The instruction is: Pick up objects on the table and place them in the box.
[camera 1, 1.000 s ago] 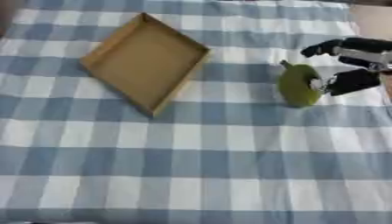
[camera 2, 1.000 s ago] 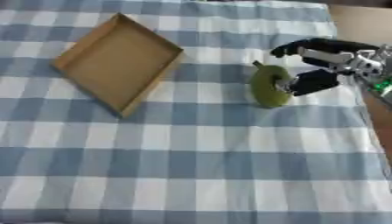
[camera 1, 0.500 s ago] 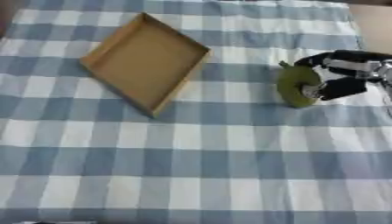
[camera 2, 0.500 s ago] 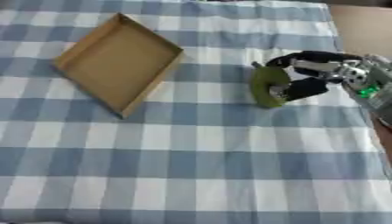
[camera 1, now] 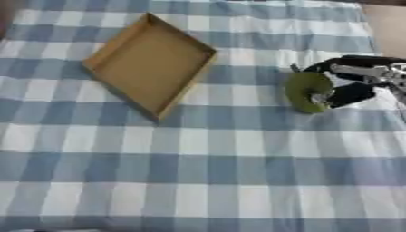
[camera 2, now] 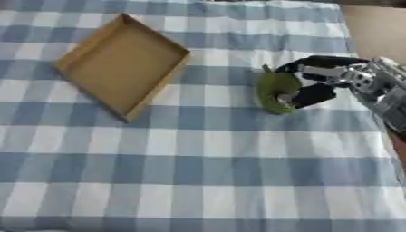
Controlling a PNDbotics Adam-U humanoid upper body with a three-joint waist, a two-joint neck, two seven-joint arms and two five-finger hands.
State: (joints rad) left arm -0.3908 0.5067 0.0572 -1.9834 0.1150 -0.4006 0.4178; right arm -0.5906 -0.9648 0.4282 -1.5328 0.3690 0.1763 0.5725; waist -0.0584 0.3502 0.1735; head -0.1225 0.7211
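A blue and white checked cloth (camera 1: 198, 158) covers the worktop. A flat brown cardboard box (camera 1: 151, 70) lies open at about 10 o'clock, turned on a slant. It has nothing inside.

A round green thing (camera 2: 276, 92) with a little stem on top sits at about 3 o'clock, well apart from the box. It looks like a green fruit.

The right hand (camera 2: 321, 84) comes in from the 3 o'clock edge. Its black fingers curl over the top of the green thing and its thumb (camera 2: 311, 96) presses the side, so the hand is gripping it. The green thing seems to be touching the cloth.
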